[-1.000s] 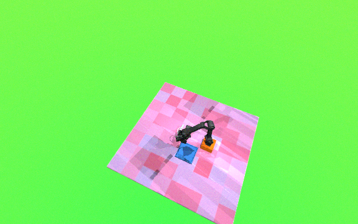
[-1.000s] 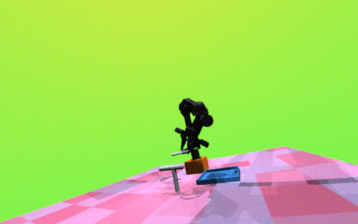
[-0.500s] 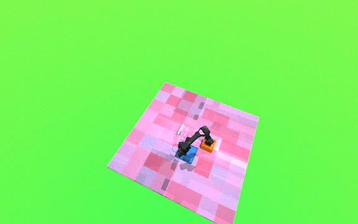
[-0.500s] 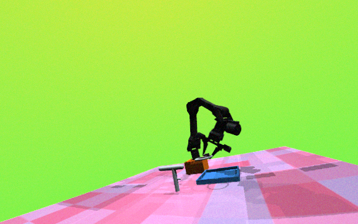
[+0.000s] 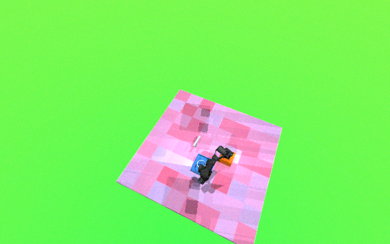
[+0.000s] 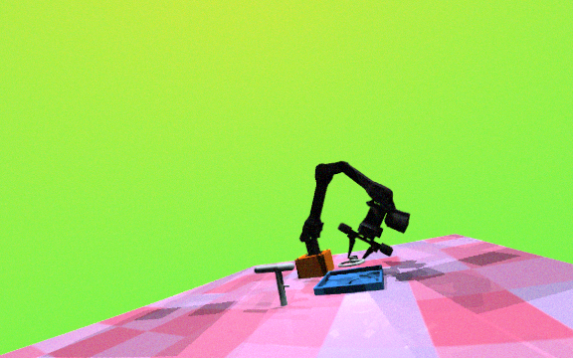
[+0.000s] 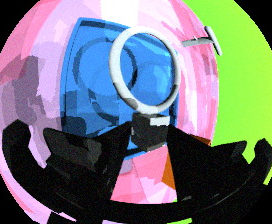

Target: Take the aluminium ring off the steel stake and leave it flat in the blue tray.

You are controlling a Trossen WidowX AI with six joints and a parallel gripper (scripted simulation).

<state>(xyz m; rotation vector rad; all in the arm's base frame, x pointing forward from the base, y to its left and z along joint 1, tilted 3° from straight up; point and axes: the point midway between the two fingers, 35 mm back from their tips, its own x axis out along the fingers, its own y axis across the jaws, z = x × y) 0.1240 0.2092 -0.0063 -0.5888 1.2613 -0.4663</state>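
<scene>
Ring: I have the ring [image 5: 200, 160] [image 6: 342, 265] [image 7: 115, 60] off the stake and up in the air; from the top it lies over the tray, and from outside it shows just past the far rim. Not set down.
Ring's tilt: close to level in my outside view, a thin flat oval.
Tab: a small block [image 7: 159, 121] at the ring's near edge, sitting between the fingertips in the wrist view.
Pincer: my gripper [image 5: 201, 168] [image 6: 357, 257] [image 7: 148, 127] is closed on the tab, pointing down at a slant, ring hanging out past the tips.
Arm: the black arm [image 5: 212, 163] [image 6: 318, 199] rises from its orange base [image 5: 227, 160] [image 6: 308, 266] [image 7: 169, 172], bends over at the top and reaches down toward the tray side.
Tray: the blue tray [image 5: 196, 160] [image 6: 348, 288] [image 7: 66, 75] sits flat on the patchwork table [image 5: 181, 200] [image 6: 490, 318] [image 7: 137, 182], beside the base as I see it from above. Dark curved shadows cross its floor.
Stake: the steel stake [image 5: 197, 141] [image 6: 282, 288] [image 7: 194, 42] stands upright, well apart from the ring. Cross-bar [image 6: 267, 268] [image 7: 213, 40] on top, a short peg [image 6: 286, 286] partway down the post.
Contact: I make out no touch between ring and tray.
</scene>
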